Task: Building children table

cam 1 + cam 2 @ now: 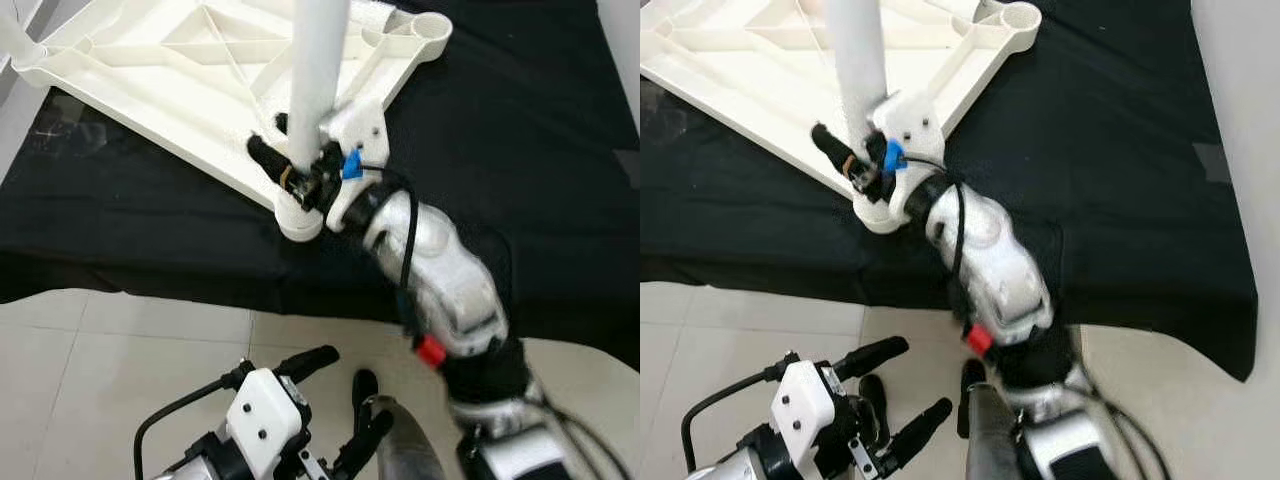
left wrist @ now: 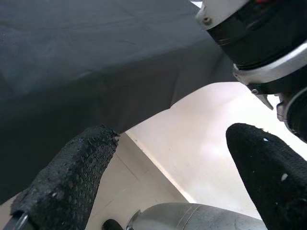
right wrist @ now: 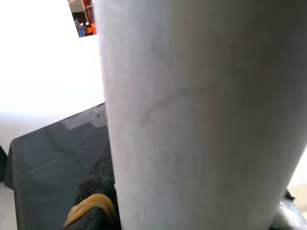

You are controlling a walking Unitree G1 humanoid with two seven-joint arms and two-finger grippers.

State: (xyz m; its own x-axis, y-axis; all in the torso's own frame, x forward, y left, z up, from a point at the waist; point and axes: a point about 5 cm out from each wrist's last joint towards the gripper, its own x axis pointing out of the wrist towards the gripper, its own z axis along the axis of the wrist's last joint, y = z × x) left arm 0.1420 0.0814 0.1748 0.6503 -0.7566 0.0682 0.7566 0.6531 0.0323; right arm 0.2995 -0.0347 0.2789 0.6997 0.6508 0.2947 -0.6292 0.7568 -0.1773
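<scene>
Fingers of the right gripper (image 1: 300, 178) pinch the white table leg (image 1: 318, 80) low on its shaft, just above the corner socket (image 1: 299, 218) of the white tabletop (image 1: 150, 70), which lies upside down, ribs showing, on a black cloth (image 1: 520, 130) over the work table. The leg stands nearly upright, its long axis running straight up from the socket, lower end apparently seated at the socket's mouth. So the coming move likely turns on pressing or twisting along that vertical axis, and the right arm alone is placed for it. The left gripper (image 1: 335, 395) hangs low over the tiled floor (image 1: 90, 350), well apart from the tabletop, fingers (image 2: 67, 177) spread with nothing between them.
</scene>
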